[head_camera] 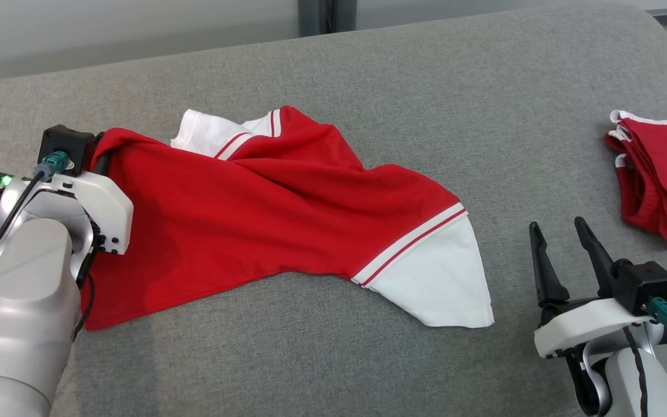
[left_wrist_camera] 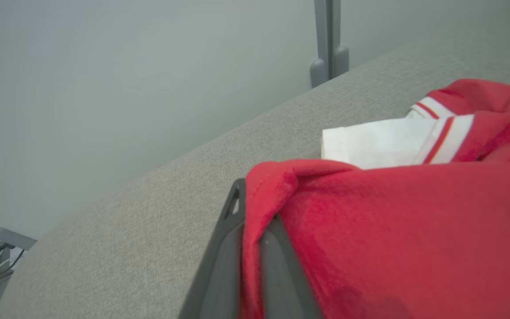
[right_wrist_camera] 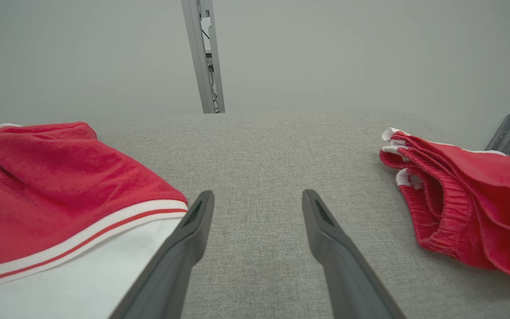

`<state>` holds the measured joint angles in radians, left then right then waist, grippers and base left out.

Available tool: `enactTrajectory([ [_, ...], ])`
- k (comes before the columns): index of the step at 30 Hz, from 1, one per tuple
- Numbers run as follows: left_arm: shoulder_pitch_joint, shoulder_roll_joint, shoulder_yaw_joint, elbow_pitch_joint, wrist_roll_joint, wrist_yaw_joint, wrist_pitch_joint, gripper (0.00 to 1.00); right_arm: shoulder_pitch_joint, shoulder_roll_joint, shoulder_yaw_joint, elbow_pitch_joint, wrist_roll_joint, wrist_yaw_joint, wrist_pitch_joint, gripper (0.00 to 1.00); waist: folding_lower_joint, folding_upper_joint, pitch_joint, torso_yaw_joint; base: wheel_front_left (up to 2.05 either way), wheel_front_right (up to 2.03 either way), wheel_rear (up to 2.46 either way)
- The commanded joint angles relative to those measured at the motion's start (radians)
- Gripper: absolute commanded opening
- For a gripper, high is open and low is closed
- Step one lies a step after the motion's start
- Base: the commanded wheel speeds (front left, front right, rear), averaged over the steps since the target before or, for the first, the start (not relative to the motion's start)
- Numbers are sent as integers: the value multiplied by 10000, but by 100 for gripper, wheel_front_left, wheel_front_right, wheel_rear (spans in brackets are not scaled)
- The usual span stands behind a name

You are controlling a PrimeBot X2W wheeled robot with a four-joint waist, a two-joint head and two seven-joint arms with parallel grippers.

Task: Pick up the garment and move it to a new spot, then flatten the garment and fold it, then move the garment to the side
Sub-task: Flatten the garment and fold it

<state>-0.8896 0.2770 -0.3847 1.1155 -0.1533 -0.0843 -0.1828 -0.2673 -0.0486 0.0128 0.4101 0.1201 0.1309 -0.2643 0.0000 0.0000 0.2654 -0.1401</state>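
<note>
A broad counter [head_camera: 426, 87] covered in grey fabric takes up nearly everything in front of me, with a pale wall behind its far edge. The garment [head_camera: 264, 220] lies spread and rumpled across the left and middle of it. Its long axis runs from the far left to the near right. One white sleeve points toward the near right corner, and the other is folded at the far side, its striped seam showing. Well apart, at the right edge, sits a smaller red bundle [head_camera: 663, 179] with white edging.

The left gripper [left_wrist_camera: 255, 212] is at the garment's left end. Its dark fingers [left_wrist_camera: 224, 248] are pressed together on a fold of red cloth, which drapes over one of them. The right gripper [head_camera: 557, 229] hangs between the white sleeve and the bundle, fingers spread wide and touching neither.
</note>
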Motion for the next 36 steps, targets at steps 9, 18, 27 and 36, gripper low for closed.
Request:
enactTrajectory([
  [9, 1243, -461, 728, 205, -814, 847, -811, 100, 240, -47, -47, -170, 7, -3, 4, 100, 0, 0, -589, 31, 0, 0, 0],
  [18, 4237, -879, 1673, -2815, -1017, 1629, -829, 100, 698, -49, -22, -442, -50, -3, 4, 100, 0, 0, -1582, 504, 0, 0, 0],
  [27, 6945, -1317, 2572, -5202, -643, 1916, -830, 100, 1322, -49, 1, -434, 61, -3, 4, 100, 0, 0, -2456, 959, 0, 0, 0],
  [36, 8778, -1800, 3276, -6782, -94, 1794, -833, 100, 1779, -49, 112, -407, 64, -3, 4, 100, 0, 0, -2833, 1242, 0, 0, 0],
])
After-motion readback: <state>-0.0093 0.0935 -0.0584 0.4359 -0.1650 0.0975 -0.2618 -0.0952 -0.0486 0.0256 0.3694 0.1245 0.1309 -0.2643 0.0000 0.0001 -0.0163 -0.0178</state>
